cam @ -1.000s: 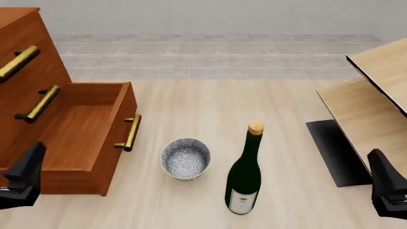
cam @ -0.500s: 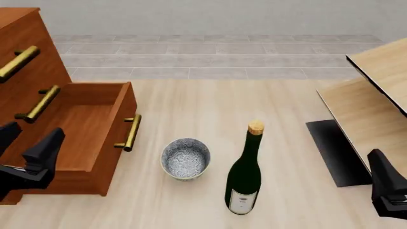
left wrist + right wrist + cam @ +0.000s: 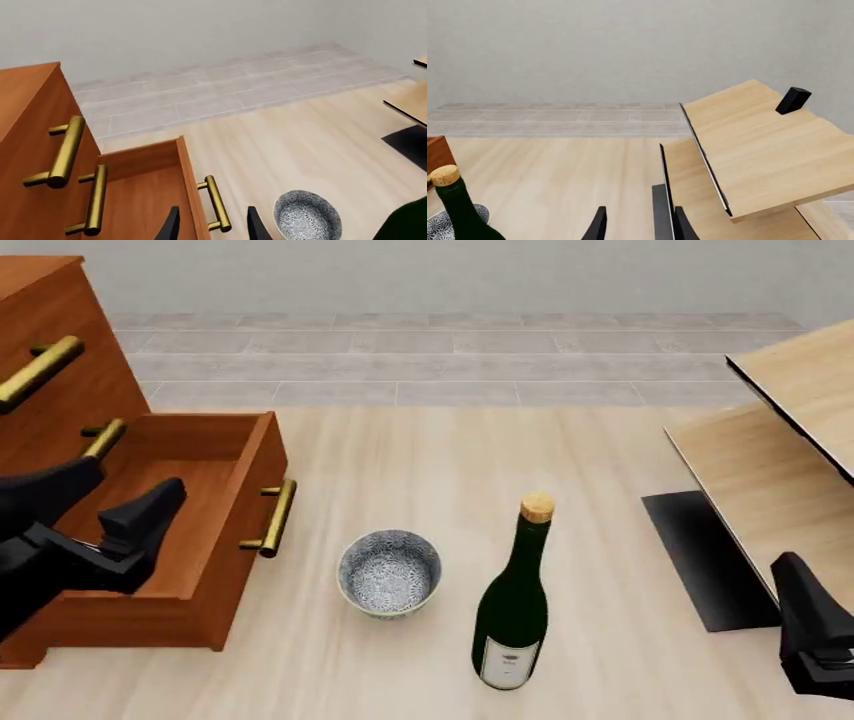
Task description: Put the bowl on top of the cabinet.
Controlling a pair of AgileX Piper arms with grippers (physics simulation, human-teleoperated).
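Green bottle standing upright nearest, just right of bowl. Bowl sitting upright on bench, near front corner of cabinet's open drawer, not on cabinet top. Left hand hovering over drawer, left of bowl, fingers apart, holding nothing. Right hand idling well right of bowl, seemingly open and empty, though only fingertips showing. Pale slanted furniture lying far right.
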